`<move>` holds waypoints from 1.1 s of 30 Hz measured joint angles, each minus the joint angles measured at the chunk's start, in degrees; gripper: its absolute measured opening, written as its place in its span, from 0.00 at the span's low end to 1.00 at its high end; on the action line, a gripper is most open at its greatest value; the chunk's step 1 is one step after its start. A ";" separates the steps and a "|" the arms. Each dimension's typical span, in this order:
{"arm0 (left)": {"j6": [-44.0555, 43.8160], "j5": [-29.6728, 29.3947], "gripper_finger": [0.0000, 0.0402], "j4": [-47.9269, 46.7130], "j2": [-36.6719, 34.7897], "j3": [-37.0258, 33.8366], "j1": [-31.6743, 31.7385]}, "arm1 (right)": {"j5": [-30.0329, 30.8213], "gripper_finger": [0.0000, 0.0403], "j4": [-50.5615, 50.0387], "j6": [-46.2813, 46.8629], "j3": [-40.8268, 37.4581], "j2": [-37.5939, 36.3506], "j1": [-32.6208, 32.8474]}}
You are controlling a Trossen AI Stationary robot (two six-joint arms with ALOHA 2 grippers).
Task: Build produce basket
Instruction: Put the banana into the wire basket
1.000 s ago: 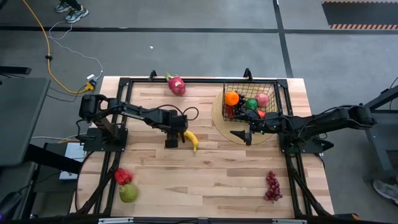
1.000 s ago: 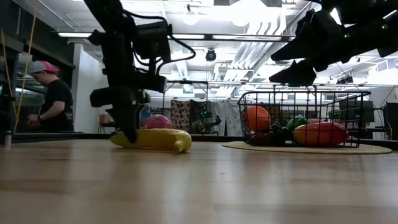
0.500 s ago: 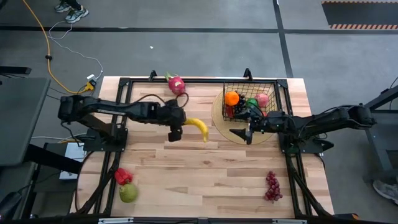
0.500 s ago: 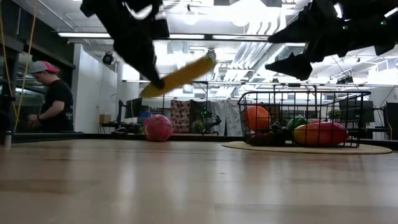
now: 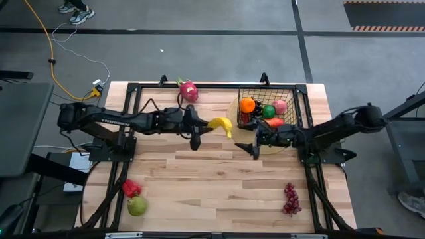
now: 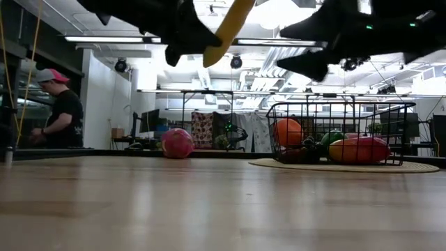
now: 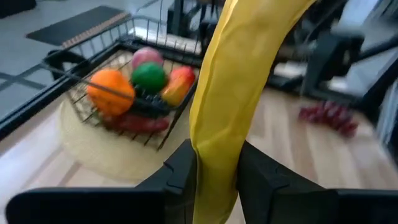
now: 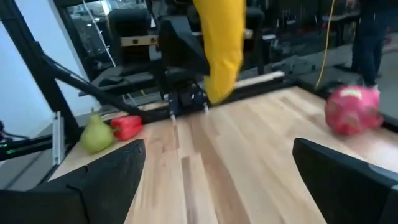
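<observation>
Banana (image 5: 221,124) carried nearer basket (image 5: 293,93), left fingers (image 7: 186,168) clamping it; right fingers (image 8: 106,174) spread, empty.

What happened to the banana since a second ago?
The left gripper lifted the banana off the table and carried it toward the basket; it now hangs high in the air, clamped. The right gripper slid a little toward it, open. The dragon fruit, pepper, pear and grapes stayed put.

one basket (image 5: 292,93); one banana (image 5: 221,124); one pear (image 5: 137,206); one dragon fruit (image 5: 188,89)
</observation>
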 joint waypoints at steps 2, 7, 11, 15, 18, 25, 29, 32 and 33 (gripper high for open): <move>-2.04 0.58 0.18 3.31 0.48 -0.99 -0.18 | 0.00 0.99 2.11 -1.74 2.38 3.51 0.00; -6.79 -0.71 0.19 7.57 1.95 -2.61 -0.83 | 0.02 0.99 3.10 -9.67 8.79 9.14 -0.02; -8.23 -1.88 0.19 9.60 3.28 -2.56 -1.50 | 0.84 0.99 5.94 -14.27 13.20 11.99 -0.13; -8.37 -1.78 0.19 11.66 3.74 -2.43 -1.79 | 5.21 0.99 6.63 -19.41 15.99 12.58 -0.13; -8.46 -0.70 0.19 11.46 3.85 -2.51 -1.86 | 6.92 0.99 8.14 -20.83 16.77 12.43 -0.15; -8.74 0.48 0.19 12.15 3.83 -2.51 -1.82 | 6.51 0.99 8.95 -22.24 18.43 12.41 -0.13; -8.74 0.74 0.19 12.05 3.83 -2.51 -1.86 | 4.82 0.98 9.44 -22.31 18.67 12.41 -0.11; -8.74 0.72 0.19 11.96 3.83 -2.51 -1.76 | 5.10 0.91 9.43 -22.21 18.67 12.41 -0.11; -8.74 0.71 0.19 12.03 3.83 -2.51 -1.75 | 5.68 0.88 9.43 -22.14 18.67 12.41 -0.11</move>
